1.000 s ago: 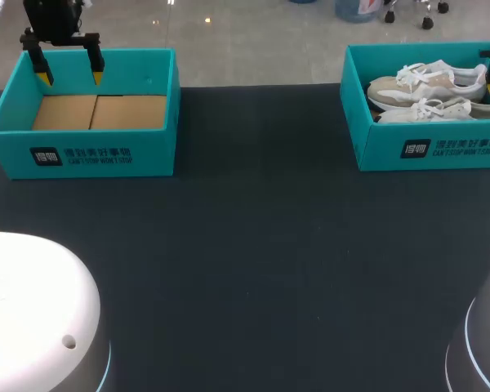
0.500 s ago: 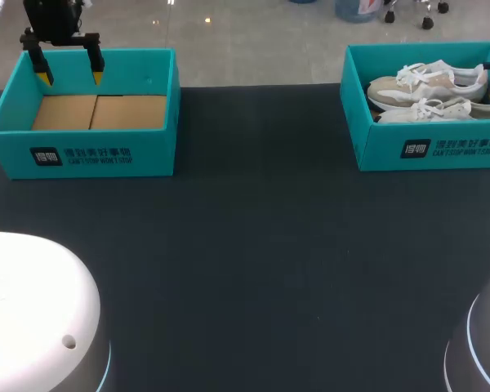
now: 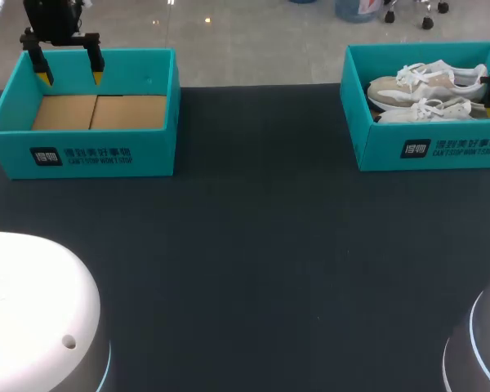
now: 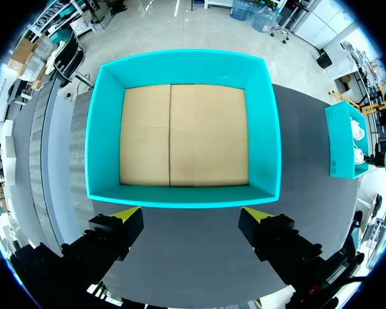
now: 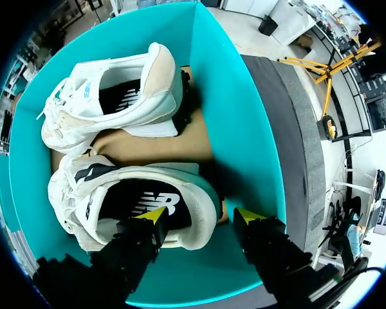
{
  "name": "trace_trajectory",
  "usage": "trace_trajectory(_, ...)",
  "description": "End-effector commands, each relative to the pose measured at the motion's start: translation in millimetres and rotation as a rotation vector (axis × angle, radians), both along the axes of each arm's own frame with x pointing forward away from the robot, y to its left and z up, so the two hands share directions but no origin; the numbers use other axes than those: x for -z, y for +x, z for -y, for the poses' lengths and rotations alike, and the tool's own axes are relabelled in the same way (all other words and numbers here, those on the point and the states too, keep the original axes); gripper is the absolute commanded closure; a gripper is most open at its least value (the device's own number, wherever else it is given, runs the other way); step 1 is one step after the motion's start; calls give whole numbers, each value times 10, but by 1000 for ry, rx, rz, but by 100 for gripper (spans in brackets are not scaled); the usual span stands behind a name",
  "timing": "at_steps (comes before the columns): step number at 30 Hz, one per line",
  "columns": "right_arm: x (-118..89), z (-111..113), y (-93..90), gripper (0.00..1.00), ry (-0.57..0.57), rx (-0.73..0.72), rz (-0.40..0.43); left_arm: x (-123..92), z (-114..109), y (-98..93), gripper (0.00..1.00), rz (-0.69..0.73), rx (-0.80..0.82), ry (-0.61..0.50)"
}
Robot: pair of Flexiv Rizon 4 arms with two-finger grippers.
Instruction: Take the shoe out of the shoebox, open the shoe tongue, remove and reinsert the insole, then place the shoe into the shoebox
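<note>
Currently, the right gripper [image 5: 199,217] is at the near shoe [image 5: 83,193] inside the right shoebox [image 3: 425,149]. Its jaws are released, with one fingertip in the heel opening and one outside it, evidently set to pinch the heel collar for lift-out. The left gripper [image 3: 69,75] hangs released above the left shoebox [image 3: 90,151], clear of the work. Count: two shoeboxes and two shoes, with the far shoe [image 5: 109,96] untouched.

Your head camera looks down from above and behind across the table [image 3: 253,245]: empty box [image 3: 90,163] at 11 o'clock, shoebox [image 3: 376,147] at 1 o'clock. Your left wrist camera faces straight down, high over the empty box. Your right wrist camera faces down, close over the shoebox. The head view shares both boxes.
</note>
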State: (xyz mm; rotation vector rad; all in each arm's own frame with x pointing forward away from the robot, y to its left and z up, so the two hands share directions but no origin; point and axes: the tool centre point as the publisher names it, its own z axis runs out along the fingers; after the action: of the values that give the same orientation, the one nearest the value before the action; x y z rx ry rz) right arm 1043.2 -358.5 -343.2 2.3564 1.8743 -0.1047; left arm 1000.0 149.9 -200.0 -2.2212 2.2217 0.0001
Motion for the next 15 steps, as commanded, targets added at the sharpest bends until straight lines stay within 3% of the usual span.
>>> trace_trajectory(1,87,0,63,40,-10,-1,-7,0,-1,0,0,0,0,0)
trace_trajectory(15,325,-4,24,54,-18,23,-51,0,-1,0,0,0,0,0)
